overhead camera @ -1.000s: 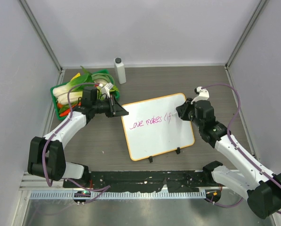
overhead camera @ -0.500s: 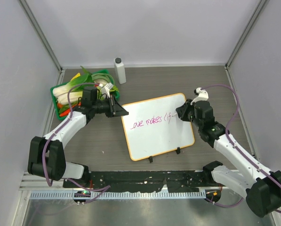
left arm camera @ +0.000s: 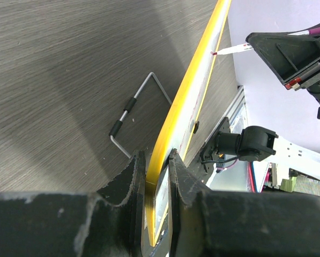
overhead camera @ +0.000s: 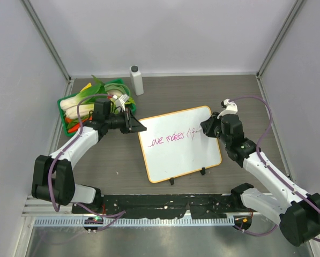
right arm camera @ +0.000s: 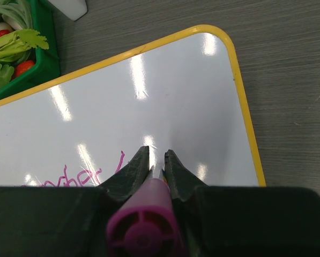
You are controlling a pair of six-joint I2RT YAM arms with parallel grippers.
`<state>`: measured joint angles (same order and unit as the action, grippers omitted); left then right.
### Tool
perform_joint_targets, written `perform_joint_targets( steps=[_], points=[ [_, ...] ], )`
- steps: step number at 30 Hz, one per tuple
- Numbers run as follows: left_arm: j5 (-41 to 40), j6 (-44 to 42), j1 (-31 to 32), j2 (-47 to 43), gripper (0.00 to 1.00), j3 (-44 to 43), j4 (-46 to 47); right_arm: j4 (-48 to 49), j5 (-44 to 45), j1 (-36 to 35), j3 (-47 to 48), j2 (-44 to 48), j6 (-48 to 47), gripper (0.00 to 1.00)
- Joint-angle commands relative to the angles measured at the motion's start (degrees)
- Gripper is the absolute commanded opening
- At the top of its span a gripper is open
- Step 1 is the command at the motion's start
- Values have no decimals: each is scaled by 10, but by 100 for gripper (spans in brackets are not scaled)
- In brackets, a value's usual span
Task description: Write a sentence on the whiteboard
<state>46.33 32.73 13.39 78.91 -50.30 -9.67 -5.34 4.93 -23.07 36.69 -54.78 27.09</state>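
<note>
The whiteboard [overhead camera: 181, 160] lies tilted in the middle of the table, with an orange-yellow frame. The sentence [overhead camera: 173, 138] in magenta cursive reads "Love makes lif". My left gripper [overhead camera: 135, 124] is shut on the board's upper left corner. In the left wrist view its fingers [left arm camera: 133, 176] pinch the yellow edge [left arm camera: 189, 101]. My right gripper [overhead camera: 205, 128] is shut on a magenta marker [right arm camera: 143, 225] at the end of the writing. In the right wrist view the gripper [right arm camera: 156, 155] hides the marker's tip, and the last letters [right arm camera: 79, 174] show to the left on the board [right arm camera: 192, 96].
A green tray [overhead camera: 60, 103] of vegetables stands behind my left arm, and a white bottle [overhead camera: 136, 79] stands at the back. The board's two black feet [overhead camera: 171, 181] point to the near edge. A wire stand [left arm camera: 135, 104] lies on the table behind the board.
The right arm's elbow has shifted slightly. The writing has grown a little, and the left gripper looks the same.
</note>
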Motion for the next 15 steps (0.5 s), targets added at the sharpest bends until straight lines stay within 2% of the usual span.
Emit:
perform_joint_targets(
  steps=[1,15],
  points=[
    [-96,-47,2,18,0,17,-38,-7,37,11,2,-2,-11,1],
    [-97,-48,3,17,0,17,-37,2,22,22,37,-20,-12,2]
  ],
)
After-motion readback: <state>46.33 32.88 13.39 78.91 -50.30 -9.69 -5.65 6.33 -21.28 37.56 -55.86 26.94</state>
